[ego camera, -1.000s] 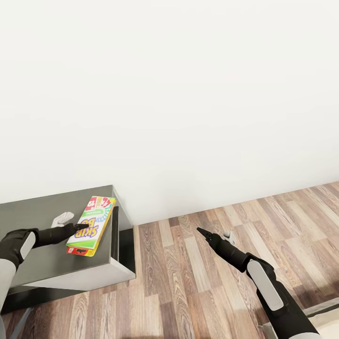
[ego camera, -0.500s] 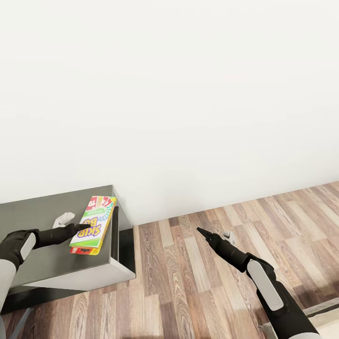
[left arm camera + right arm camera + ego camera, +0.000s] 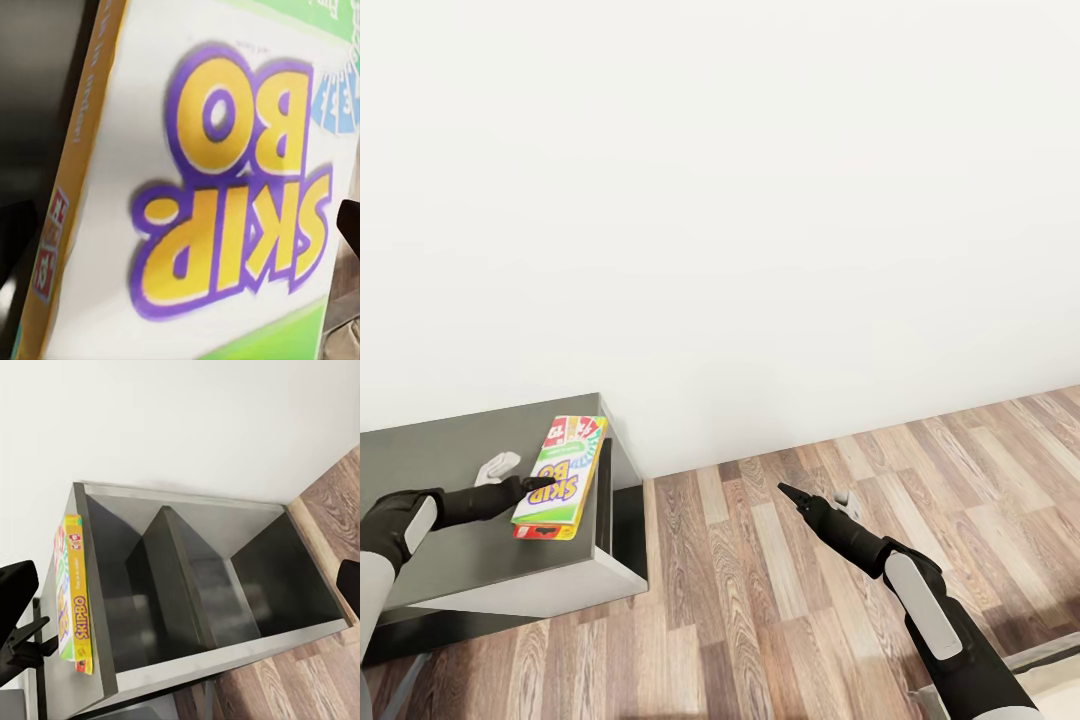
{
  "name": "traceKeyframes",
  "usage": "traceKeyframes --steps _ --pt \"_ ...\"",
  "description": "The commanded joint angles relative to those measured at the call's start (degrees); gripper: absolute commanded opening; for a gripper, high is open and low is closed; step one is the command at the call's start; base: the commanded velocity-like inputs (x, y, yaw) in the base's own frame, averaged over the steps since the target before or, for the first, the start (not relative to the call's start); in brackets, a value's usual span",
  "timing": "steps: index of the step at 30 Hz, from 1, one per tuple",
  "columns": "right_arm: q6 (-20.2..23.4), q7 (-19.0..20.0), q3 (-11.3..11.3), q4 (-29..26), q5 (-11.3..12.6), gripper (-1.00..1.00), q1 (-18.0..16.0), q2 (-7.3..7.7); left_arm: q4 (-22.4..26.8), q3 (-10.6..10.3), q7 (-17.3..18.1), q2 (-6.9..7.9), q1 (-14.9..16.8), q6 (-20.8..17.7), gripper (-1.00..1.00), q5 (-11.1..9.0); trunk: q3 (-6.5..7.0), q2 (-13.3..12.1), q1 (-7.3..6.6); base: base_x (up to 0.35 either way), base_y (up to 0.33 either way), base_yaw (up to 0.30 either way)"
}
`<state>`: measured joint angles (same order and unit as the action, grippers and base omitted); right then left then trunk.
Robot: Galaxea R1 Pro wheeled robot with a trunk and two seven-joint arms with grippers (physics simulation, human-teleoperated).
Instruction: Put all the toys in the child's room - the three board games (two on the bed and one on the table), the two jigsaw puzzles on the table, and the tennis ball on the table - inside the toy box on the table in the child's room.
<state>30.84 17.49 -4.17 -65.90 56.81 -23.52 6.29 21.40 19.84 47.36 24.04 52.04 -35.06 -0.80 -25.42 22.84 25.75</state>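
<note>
A board game (image 3: pixel 558 475) with a colourful Skip-Bo cover sits near the right end of a low cabinet's dark grey top. My left gripper (image 3: pixel 525 487) is open over it, one black finger over the cover. Up close in the left wrist view, the board game (image 3: pixel 225 187) shows its big yellow and purple letters. From the right wrist camera the board game (image 3: pixel 75 600) appears edge-on, orange side out. My right gripper (image 3: pixel 790 492) hangs open over the wooden floor, right of the cabinet, holding nothing. The toy box, table, jigsaw puzzles and tennis ball are out of view.
The low cabinet (image 3: pixel 460 580) stands against a plain white wall and has open dark compartments (image 3: pixel 210 585) on its front. Wood-plank floor (image 3: pixel 780 620) stretches to the right. A pale beige corner (image 3: pixel 1050 680) shows at the lower right of the head view.
The board game has shifted slightly right and still lies on the cabinet top. The right arm and the camera have stayed put.
</note>
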Motion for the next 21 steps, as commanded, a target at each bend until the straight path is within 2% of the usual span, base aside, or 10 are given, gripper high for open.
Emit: traceKeyframes --steps 1,11,21 --pt "0.2 0.0 0.0 0.0 0.2 1.00 0.0 0.04 0.0 0.1 0.1 -0.05 0.0 -0.5 1.00 0.3 -0.09 0.1 0.04 0.000 0.000 0.000" --pt "0.2 0.0 0.0 0.0 0.2 1.00 0.0 0.04 0.0 0.0 0.1 0.02 0.0 -0.4 1.00 0.3 -0.09 0.1 0.04 0.000 0.000 0.000" --pt "0.1 0.0 -0.1 0.0 0.2 1.00 0.0 0.04 0.2 0.1 -0.7 0.86 0.0 0.7 1.00 0.4 -0.09 0.1 0.04 0.000 0.000 0.000"
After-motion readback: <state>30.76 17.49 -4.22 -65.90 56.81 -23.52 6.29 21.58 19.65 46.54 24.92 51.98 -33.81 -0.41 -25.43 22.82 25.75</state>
